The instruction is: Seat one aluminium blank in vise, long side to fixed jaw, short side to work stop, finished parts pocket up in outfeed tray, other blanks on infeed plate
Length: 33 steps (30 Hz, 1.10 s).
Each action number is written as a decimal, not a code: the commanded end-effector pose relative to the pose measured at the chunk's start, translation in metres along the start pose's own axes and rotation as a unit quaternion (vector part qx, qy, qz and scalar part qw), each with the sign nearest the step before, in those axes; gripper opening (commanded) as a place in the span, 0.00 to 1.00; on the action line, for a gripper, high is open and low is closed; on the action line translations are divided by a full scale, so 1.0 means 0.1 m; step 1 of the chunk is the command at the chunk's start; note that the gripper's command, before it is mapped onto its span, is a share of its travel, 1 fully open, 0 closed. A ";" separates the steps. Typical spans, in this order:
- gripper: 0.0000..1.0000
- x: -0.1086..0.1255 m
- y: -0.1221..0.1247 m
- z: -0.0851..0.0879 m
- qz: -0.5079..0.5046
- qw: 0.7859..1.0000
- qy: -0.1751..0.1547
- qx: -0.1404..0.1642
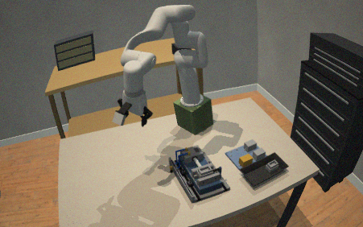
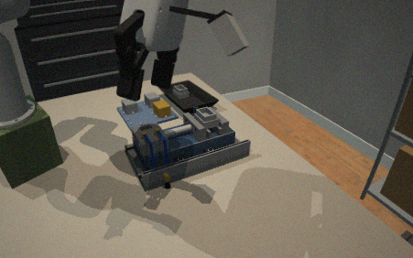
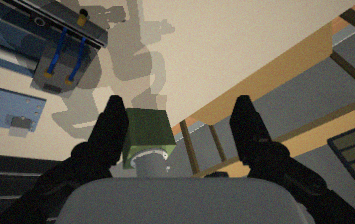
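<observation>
Pincer (image 1: pixel 134 114): fully spread, nothing between the fingers. Suspended in the air above the far left part of the tabletop (image 1: pixel 101 169), near its rear edge, beside the green pedestal (image 1: pixel 193 114) carrying the arm.

Vise (image 1: pixel 199 173): standing on the tabletop toward the near right, well apart from the pincer. Blue hoses (image 2: pixel 153 146) visible on one end block. A grey part with a pocket (image 2: pixel 206 114) resting on top of the vise, at the end away from the hoses.

Infeed plate (image 1: pixel 234 154): blue, just beside the vise on its right in the top view. Carrying two aluminium blanks (image 1: pixel 250 145) and one brass blank (image 1: pixel 245 160), all sitting on the plate; the brass blank closest to the vise.

Outfeed tray (image 1: pixel 261 175): dark, directly adjoining the infeed plate on the near side. One finished part (image 1: pixel 272 165) inside, pocket uppermost.

Relative to the pincer: all blanks, the vise and the tray lying far to the right and nearer the front tabletop edge in the top view; no contact with any of them. In the wrist view, vise hoses and plate corner seen at upper left, beyond the left finger.
</observation>
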State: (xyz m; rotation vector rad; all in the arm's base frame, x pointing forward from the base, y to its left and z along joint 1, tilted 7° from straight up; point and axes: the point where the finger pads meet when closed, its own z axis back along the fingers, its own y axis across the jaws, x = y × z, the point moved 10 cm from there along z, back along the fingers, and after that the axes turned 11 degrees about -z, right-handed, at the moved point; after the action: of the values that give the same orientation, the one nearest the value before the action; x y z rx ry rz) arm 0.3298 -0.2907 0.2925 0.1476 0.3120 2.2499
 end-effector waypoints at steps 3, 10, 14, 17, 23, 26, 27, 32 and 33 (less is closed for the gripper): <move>1.00 0.19 -0.52 0.29 0.060 0.998 0.017 -0.025; 1.00 0.52 -1.06 0.57 0.133 0.989 0.029 -0.054; 1.00 0.63 -1.21 0.64 0.154 0.986 0.032 -0.063; 1.00 0.88 -1.48 0.80 0.198 0.976 0.038 -0.080; 1.00 1.30 -1.85 1.01 0.264 0.958 0.044 -0.105; 1.00 1.53 -2.01 1.11 0.297 0.947 0.045 -0.117; 1.00 1.61 -2.06 1.14 0.308 0.943 0.046 -0.121; 1.00 1.80 -2.20 1.18 0.317 0.938 0.046 -0.128; 1.00 1.83 -2.29 1.11 0.289 0.948 0.044 -0.126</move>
State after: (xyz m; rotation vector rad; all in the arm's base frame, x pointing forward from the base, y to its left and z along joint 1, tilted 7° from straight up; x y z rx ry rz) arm 0.4003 -0.0040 0.3442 0.0082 0.0122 2.9151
